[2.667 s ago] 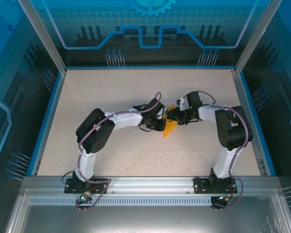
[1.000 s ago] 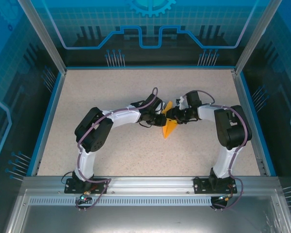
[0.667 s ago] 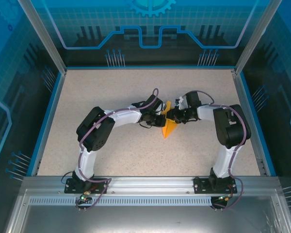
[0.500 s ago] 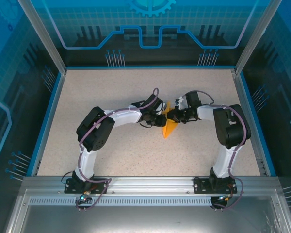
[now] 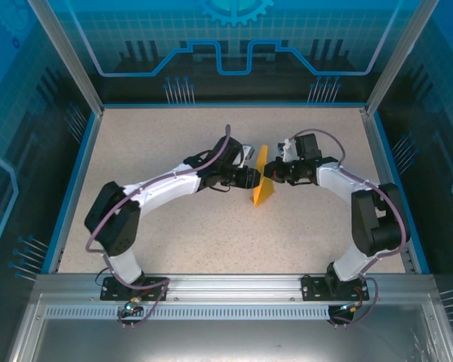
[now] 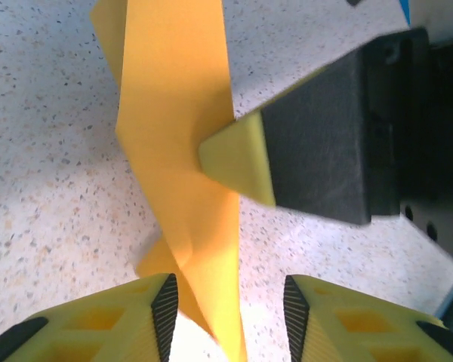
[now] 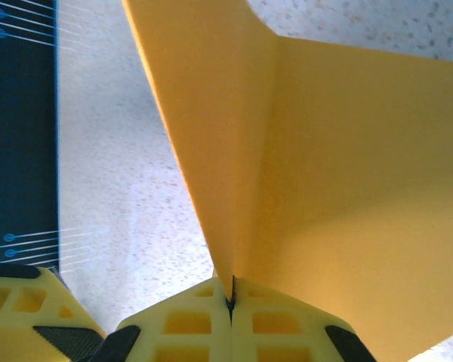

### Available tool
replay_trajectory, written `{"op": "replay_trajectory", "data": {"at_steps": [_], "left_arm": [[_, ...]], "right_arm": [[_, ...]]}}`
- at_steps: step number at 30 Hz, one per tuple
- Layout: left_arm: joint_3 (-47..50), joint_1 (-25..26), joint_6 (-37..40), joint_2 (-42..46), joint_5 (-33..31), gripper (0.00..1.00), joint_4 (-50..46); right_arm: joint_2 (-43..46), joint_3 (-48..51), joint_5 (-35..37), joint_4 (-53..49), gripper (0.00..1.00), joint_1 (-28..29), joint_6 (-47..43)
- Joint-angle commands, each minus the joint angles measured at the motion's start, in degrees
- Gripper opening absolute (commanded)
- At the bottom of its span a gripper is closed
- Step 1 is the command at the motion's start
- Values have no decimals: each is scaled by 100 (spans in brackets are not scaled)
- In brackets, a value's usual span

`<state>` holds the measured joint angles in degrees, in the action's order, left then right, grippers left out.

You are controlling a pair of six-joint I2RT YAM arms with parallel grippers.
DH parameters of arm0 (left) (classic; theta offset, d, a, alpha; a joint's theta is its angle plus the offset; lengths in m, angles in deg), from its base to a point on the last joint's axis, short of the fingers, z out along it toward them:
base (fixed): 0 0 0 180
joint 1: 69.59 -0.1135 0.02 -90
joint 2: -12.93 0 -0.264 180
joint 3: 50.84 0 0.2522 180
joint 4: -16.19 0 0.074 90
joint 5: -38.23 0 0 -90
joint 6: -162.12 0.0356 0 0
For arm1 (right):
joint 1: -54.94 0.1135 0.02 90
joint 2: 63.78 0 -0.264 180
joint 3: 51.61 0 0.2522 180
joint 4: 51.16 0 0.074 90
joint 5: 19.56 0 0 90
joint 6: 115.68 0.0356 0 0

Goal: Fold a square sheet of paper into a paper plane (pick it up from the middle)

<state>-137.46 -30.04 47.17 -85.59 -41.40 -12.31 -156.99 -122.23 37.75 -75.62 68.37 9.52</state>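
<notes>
The square sheet of paper is folded into an orange-yellow paper plane [image 5: 261,183], a slim creased dart standing on edge near the table's middle. My right gripper [image 5: 272,175] is shut on its fold from the right. In the right wrist view the right gripper [image 7: 231,302] pinches the crease and the plane's wings [image 7: 332,166] spread away from it. My left gripper [image 5: 251,178] is just left of the plane, open. In the left wrist view the left gripper [image 6: 230,313] has the plane [image 6: 181,113] hanging between its fingers, nearer the left pad [image 6: 166,305].
The speckled beige table [image 5: 174,143] is ringed by a blue rim [image 5: 72,188] and clear enclosure walls. An aluminium rail [image 5: 226,286] with both arm bases runs along the near edge. The right gripper's dark body [image 6: 325,136] sits close ahead in the left wrist view.
My left gripper has opened and let go of the plane. My right gripper has shut on it. Both arms rose higher, and the plane now stands more upright.
</notes>
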Motion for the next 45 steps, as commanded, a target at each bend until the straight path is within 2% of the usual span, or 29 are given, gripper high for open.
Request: {"op": "replay_trajectory", "data": {"at_steps": [1,5,9,14,18,26,30,38,45], "left_arm": [[479,-46,-515,468,64,50,409],[1043,-80,-953,1001,103,64,1067],[1453,-240,-1484,1285,413,66,1663],[2080,-268,-2738,1517,649,70,2877],[2459,-259,-3597,1606,606,80,3813],[2741,-257,-4623,1430,668,79,4929],[2575,-259,-4676,1333,786,78,4805],[2632,-258,-4335,1795,454,80,3551],[2865,-222,-5094,1590,574,82,4743]], "right_arm": [[269,35,-550,276,3,-99,434],[443,128,-1060,919,3,-154,981],[590,158,-1326,1338,3,-185,1344],[689,214,-1479,1810,2,-200,1729],[707,323,-1587,2279,2,-200,2067],[725,445,-1733,3100,0,-192,2682],[793,492,-1711,3162,0,-205,2746],[872,461,-1647,3135,0,-229,2667],[900,527,-1675,3342,0,-227,2834]]}}
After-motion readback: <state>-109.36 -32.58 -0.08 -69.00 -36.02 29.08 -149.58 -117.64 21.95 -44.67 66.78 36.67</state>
